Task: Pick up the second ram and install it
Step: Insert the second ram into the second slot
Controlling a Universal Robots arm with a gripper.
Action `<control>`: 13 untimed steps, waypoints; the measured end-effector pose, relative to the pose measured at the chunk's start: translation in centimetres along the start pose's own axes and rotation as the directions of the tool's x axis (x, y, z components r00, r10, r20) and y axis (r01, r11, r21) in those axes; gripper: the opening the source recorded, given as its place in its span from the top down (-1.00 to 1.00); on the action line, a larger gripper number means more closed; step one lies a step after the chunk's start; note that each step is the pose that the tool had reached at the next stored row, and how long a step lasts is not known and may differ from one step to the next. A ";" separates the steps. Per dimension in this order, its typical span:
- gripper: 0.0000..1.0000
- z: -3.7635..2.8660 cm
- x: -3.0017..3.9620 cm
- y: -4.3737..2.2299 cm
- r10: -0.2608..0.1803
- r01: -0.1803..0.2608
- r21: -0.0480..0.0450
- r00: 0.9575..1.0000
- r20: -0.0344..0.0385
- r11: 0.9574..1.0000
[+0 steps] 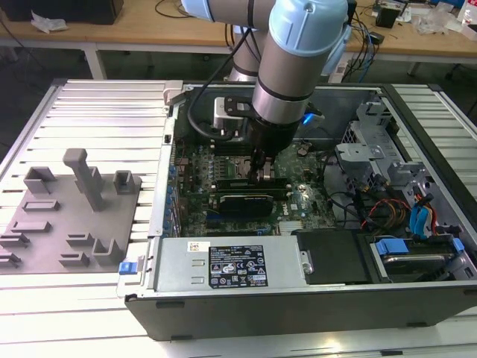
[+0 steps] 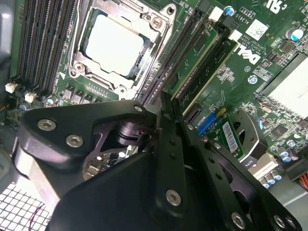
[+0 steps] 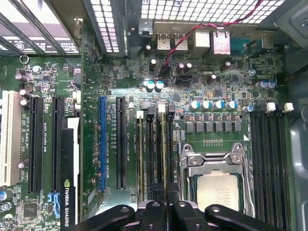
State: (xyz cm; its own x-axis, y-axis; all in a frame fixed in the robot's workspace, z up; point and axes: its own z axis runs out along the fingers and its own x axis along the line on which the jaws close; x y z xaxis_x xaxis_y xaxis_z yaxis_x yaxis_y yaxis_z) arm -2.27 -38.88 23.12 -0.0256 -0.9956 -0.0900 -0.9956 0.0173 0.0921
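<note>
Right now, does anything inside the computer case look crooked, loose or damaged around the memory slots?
Nothing stands out. The gripper is down at the memory slots beside the processor socket, with a green ram stick sitting straight in its slot. The graphics card lies level, and no parts lie loose on the motherboard.

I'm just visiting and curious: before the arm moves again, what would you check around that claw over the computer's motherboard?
1. Claw above the memory slots beside the processor socket: ok.
2. Green ram stick lies along a slot under the claw: ok.
3. Claw's hold on that stick: cannot tell.
4. Stick pressed fully home: cannot tell.
5. Black expansion card apart from claw: ok.
</note>
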 end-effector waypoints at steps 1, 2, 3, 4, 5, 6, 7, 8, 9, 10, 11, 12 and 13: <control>0.75 -0.01 0.00 0.01 0.000 0.000 0.000 1.000 0.000 1.000; 0.75 -0.01 0.01 0.01 0.000 0.000 0.000 1.000 0.000 1.000; 0.75 -0.01 0.03 0.01 0.000 0.000 0.000 1.000 0.000 1.000; 0.75 0.00 0.05 0.01 0.000 0.000 0.000 1.000 0.000 1.000; 0.75 0.01 0.05 0.01 0.000 0.000 0.000 1.000 0.000 1.000; 0.75 0.03 0.06 0.00 0.000 0.000 0.000 1.000 0.000 1.000; 0.75 0.07 0.06 -0.01 0.000 0.000 0.000 1.000 0.000 1.000; 0.75 0.13 0.07 -0.05 0.000 0.000 0.000 1.000 0.000 1.000; 0.75 0.16 0.07 -0.07 0.000 0.000 0.000 1.000 0.000 1.000; 0.75 0.17 0.07 -0.08 0.000 0.000 0.000 1.000 0.000 1.000; 0.75 0.18 0.07 -0.08 0.000 0.000 0.000 1.000 0.000 1.000; 0.75 0.19 0.07 -0.09 0.000 0.000 0.000 1.000 0.000 1.000; 0.75 0.19 0.07 -0.09 0.000 0.000 0.000 1.000 0.000 1.000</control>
State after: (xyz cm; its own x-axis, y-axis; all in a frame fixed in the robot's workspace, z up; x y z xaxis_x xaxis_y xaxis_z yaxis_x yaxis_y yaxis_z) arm -2.21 -38.94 22.91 -0.0258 -0.9956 -0.0899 -0.9956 0.0175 0.0924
